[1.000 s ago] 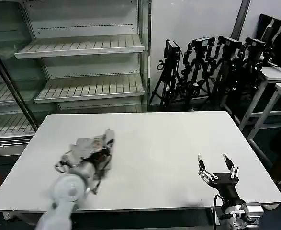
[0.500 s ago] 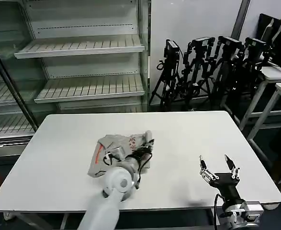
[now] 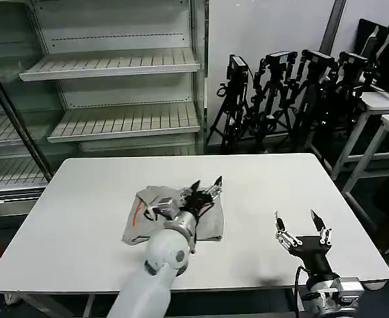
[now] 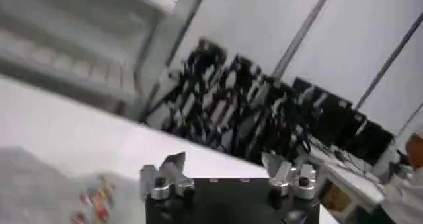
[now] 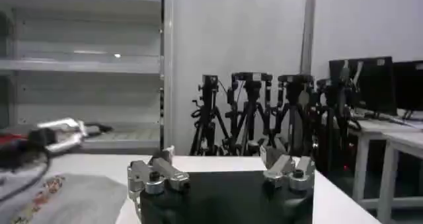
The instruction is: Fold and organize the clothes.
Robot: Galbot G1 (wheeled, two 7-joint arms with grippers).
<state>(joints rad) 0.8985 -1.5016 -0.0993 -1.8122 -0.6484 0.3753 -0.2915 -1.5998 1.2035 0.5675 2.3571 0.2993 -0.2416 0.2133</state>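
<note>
A light grey T-shirt (image 3: 143, 203) lies folded and nearly flat on the white table (image 3: 260, 179), left of the middle, with a red mark on its left part. My left gripper (image 3: 207, 185) is open well above the shirt's right edge, holding nothing. In the left wrist view my left gripper (image 4: 225, 170) stands over bare table, and the shirt (image 4: 39, 189) with its small multicolour print (image 4: 92, 202) lies beside it. My right gripper (image 3: 296, 221) is open near the front right of the table. From the right wrist, my right gripper (image 5: 220, 158) faces the tripods.
Empty shelving (image 3: 111, 63) stands behind the table on the left. A row of black tripods (image 3: 287, 99) stands behind it on the right, and white desks (image 3: 386, 106) at the far right. Bare tabletop stretches between the shirt and my right gripper.
My left gripper carried the shirt rightward across the table, then opened and let it go, and the shirt now lies flatter. The right gripper has hardly moved.
</note>
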